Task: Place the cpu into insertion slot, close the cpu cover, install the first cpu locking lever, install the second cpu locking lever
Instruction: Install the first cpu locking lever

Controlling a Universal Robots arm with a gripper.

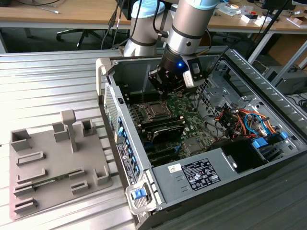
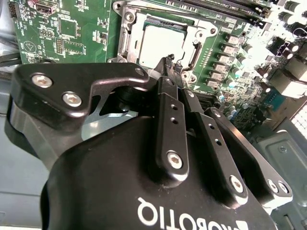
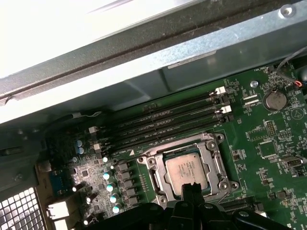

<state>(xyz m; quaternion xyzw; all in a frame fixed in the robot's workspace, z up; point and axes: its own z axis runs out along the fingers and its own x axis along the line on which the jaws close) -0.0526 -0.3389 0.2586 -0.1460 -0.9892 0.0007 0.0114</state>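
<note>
Cpu sits in the socket, cpu cover folded flat around it, so those steps look done; the gripper, fingers pressed together and empty, hovers at the socket's edge; whether the locking levers are latched is unclear

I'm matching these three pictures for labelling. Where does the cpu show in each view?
Exterior view: the cpu sits on the motherboard, just under the gripper.
Second wrist view: pale square just beyond the gripper.
First wrist view: grey square just beyond the gripper.
Shared landmark: the silver cpu cover framing it.
</note>
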